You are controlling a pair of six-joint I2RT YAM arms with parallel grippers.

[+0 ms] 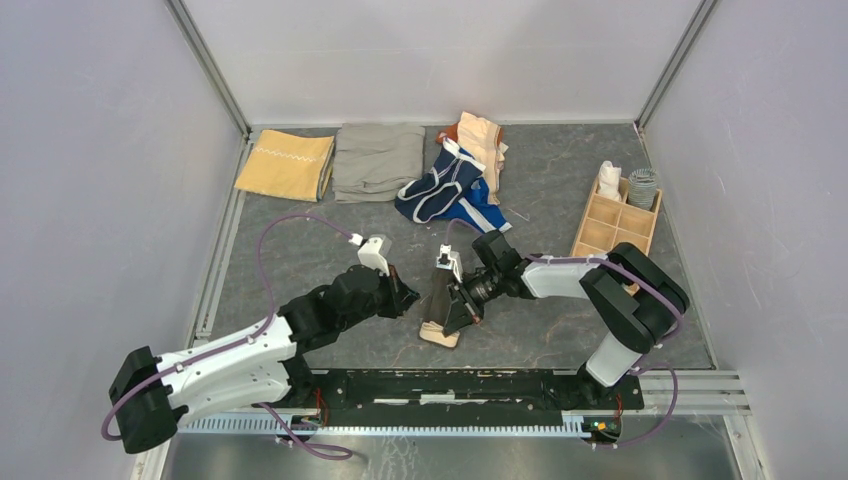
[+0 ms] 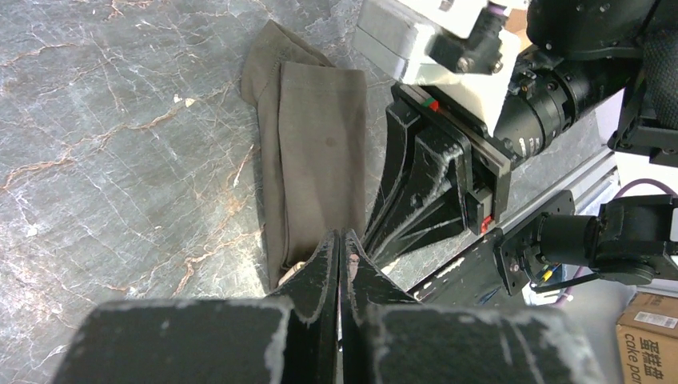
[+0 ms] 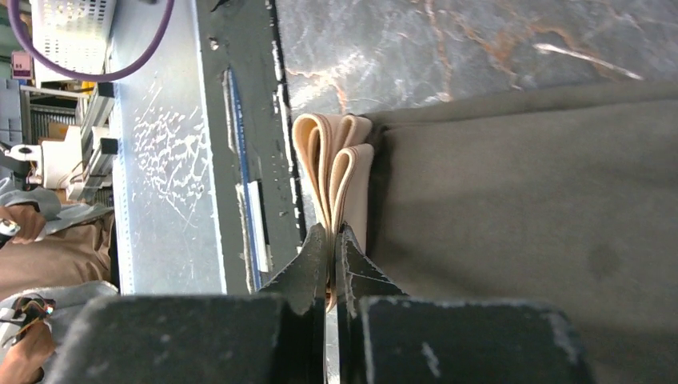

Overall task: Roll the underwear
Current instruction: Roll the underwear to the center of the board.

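The dark grey-brown underwear (image 1: 438, 295) lies folded into a long narrow strip (image 2: 316, 136) on the table between the two arms. Its tan waistband (image 1: 440, 335) is at the near end. My right gripper (image 1: 453, 318) is shut on that folded tan waistband (image 3: 332, 164), whose layers run in between the tips of the right gripper (image 3: 333, 234). On the left, my left gripper (image 1: 408, 297) hovers beside the strip's middle. The left gripper (image 2: 340, 238) is shut, tips pressed together in the air left of the strip, and no cloth shows between them.
More underwear is heaped at the back: navy with white trim (image 1: 437, 190), bright blue (image 1: 482, 212), peach (image 1: 482, 145). Folded mustard cloth (image 1: 287, 165) and grey-khaki cloth (image 1: 378, 160) lie back left. A wooden divided box (image 1: 615, 222) stands right. A metal rail (image 1: 450, 385) runs along the near edge.
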